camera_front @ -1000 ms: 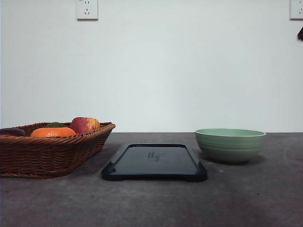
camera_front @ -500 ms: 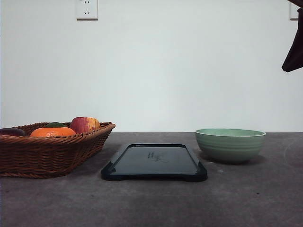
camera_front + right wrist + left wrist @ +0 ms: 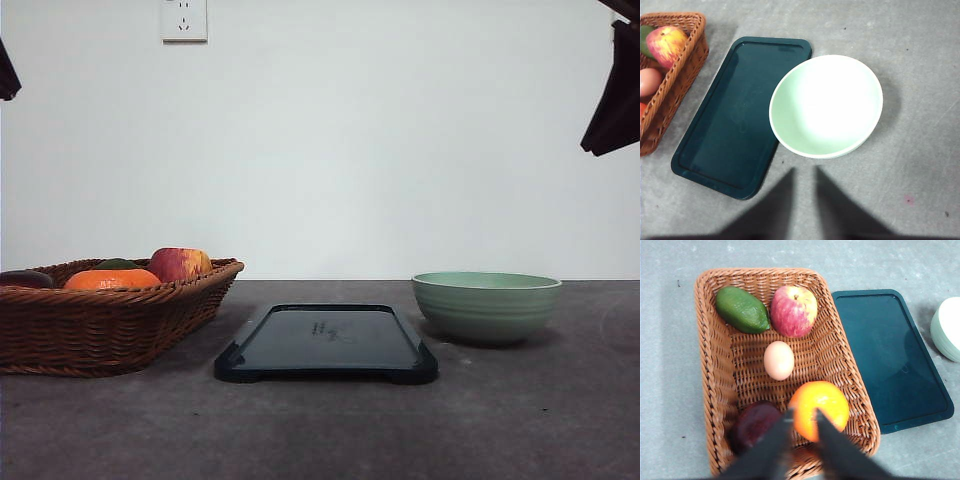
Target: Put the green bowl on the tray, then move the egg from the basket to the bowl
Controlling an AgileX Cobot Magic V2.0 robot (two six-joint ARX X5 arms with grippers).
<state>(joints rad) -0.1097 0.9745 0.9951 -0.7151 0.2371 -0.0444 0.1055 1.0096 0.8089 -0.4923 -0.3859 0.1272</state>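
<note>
Table: a grey, faintly mottled surface [image 3: 330, 430] carrying the basket, tray and bowl in a row, in front of a plain white wall [image 3: 330, 150] with a socket [image 3: 184, 20] high up.
Green bowl: it [image 3: 486, 306] stands upright on the table at the right, just beside the tray's right end and not on it; the right wrist view shows it [image 3: 826, 106] empty, its rim overlapping the tray's edge as seen from above.
Tray: the dark tray [image 3: 326, 343] lies flat in the middle of the table, between basket and bowl, with nothing on it.
Basket: the wicker basket [image 3: 100, 320] sits at the left, close beside the tray.
Egg: the pale egg [image 3: 779, 360] lies on the basket floor near the middle, apart from the other fruit.
Other contents: a red-yellow apple [image 3: 794, 311] and a green avocado [image 3: 742, 310] side by side at one end; an orange [image 3: 819, 410] and a dark purple fruit [image 3: 754, 425] at the other.
Left gripper: it [image 3: 802, 415] hangs above the basket over the orange end, fingers a narrow gap apart, gripping nothing.
Right gripper: it [image 3: 804, 172] hangs above the table near the bowl's rim, fingers a narrow gap apart, gripping nothing.
</note>
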